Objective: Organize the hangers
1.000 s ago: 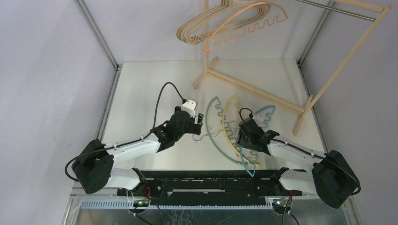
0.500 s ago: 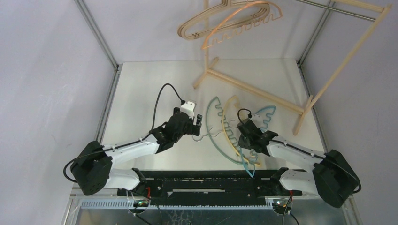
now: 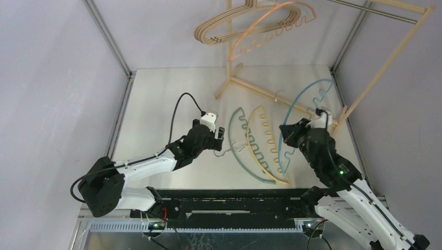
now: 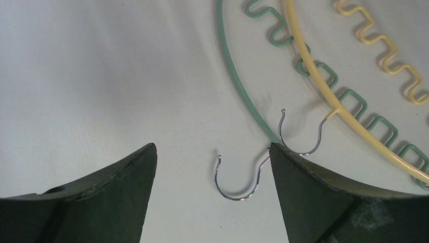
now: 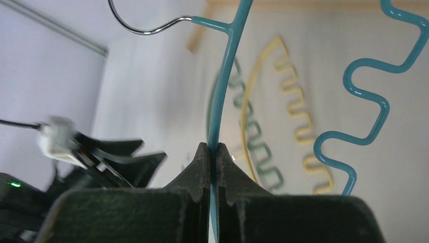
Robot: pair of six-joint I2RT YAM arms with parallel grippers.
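**Top view.** A second ago the blue hanger (image 3: 301,95) lay on the surface with the others, in front of the wooden rack (image 3: 386,57), and the right gripper (image 3: 288,136) stood part-open over it. Now that gripper is clamped on the hanger's smooth arch. The arm has risen and carries the hanger off the surface toward the rack's right leg, with its wire hook pointing at the rack's base beam. I judge this the start of the carry to the rod (image 3: 376,11).

Two hangers are left lying in front of the rack, the green hanger (image 3: 237,112) and the yellow hanger (image 3: 249,133). The wooden hangers (image 3: 219,31) and an orange hanger (image 3: 260,25) already hang at the rack's left end. The slanted leg and the base beam are close to the lifted hanger and could catch its wavy edge.

**Left wrist view.** The left gripper (image 4: 212,152) is spread wide and holds nothing. It hovers over the two wire hooks (image 4: 238,188). The green hanger's (image 4: 238,81) wavy edge passes under the yellow hanger (image 4: 308,66), so their hooks lie close together.

**Right wrist view.** The right gripper's (image 5: 212,149) jaws are pressed together on the blue hanger (image 5: 222,91). Its hook (image 5: 141,28) is free at the top. The yellow and green hangers are visible below on the surface.
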